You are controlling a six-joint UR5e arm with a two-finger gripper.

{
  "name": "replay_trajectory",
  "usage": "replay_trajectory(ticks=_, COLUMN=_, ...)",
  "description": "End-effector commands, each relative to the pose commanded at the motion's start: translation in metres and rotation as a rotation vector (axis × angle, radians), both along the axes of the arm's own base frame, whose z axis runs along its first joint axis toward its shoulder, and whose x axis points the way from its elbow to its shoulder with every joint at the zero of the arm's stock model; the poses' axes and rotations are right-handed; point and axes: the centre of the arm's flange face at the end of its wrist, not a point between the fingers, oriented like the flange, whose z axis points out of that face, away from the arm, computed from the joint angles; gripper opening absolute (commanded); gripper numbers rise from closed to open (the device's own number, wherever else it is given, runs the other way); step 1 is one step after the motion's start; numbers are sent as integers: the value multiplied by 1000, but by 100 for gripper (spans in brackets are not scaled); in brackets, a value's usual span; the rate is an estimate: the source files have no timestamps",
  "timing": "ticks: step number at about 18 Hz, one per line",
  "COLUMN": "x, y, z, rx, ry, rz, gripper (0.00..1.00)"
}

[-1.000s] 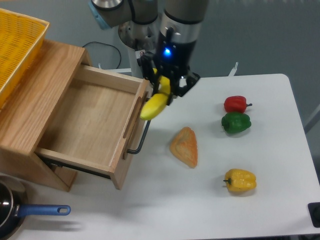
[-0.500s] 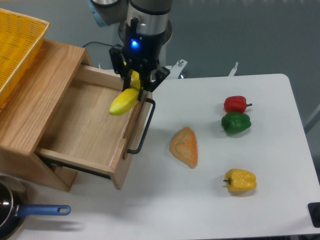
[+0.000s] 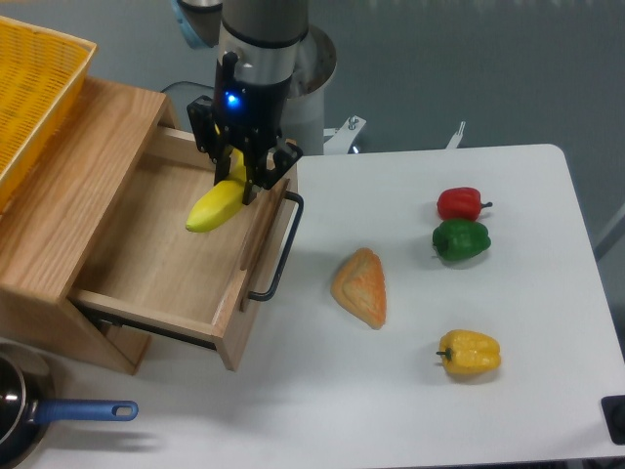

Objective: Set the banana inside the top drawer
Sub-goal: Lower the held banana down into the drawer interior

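Overhead, the fingers [image 3: 238, 176] pinch the banana [image 3: 217, 204] above the top drawer [image 3: 166, 239].

White table [image 3: 508, 410], grey-blue floor [image 3: 469, 68].

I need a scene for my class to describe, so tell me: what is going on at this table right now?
A robot arm's pincer is shut on a banana and holds it over the inside of the open top drawer, near its right side. The banana hangs tilted and has not been set down yet. On the white table to the right lie a red pepper, a green pepper, a yellow pepper and a triangular pastry, all untouched.
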Motion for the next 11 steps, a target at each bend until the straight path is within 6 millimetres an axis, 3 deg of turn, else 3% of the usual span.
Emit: replay_trajectory(ticks=11, x=32, y=15, z=-36, rx=-115, ry=23, rz=-50, gripper=38)
